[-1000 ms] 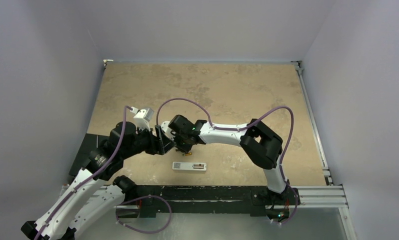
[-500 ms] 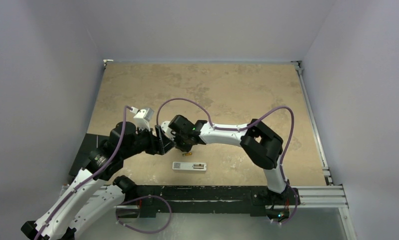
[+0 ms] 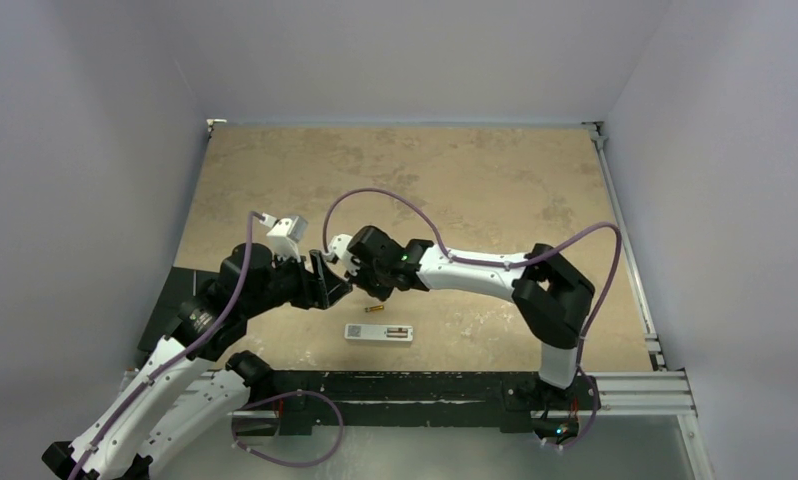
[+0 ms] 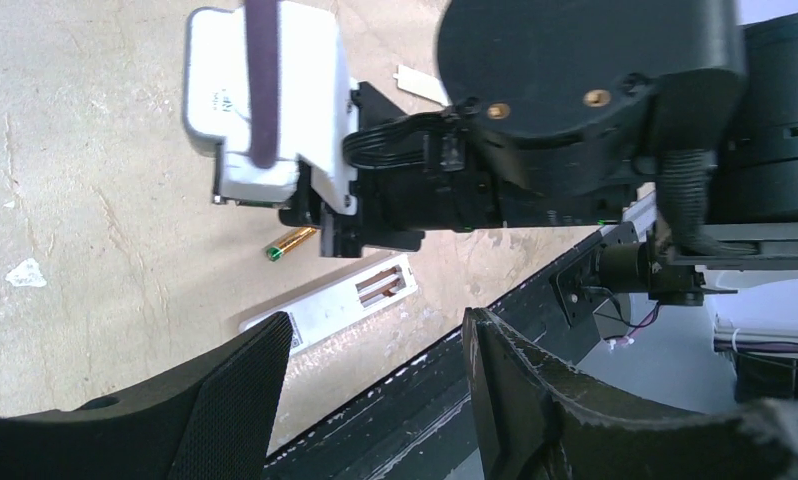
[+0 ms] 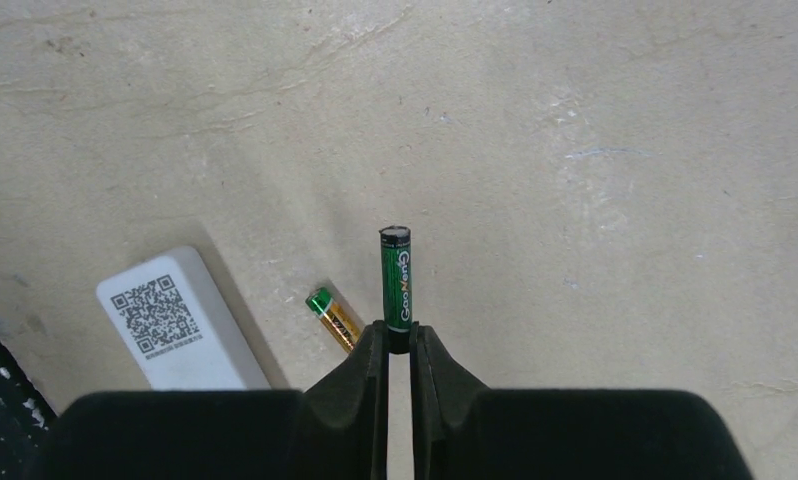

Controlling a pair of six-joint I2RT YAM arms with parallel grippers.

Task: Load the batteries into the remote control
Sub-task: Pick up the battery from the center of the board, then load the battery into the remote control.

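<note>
Right gripper (image 5: 399,340) pinches green battery (image 5: 396,280) by one end (light, rigid, slick, likely to pivot); mid-body hold looks safer. Left gripper (image 4: 375,330) spread, empty.

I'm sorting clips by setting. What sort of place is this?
Probably a robotics lab test cell: plain grey walls box in a tan tabletop, two robot arms are mounted by a metal rail at its near edge, and the right claw holds a green battery near a remote control.
</note>
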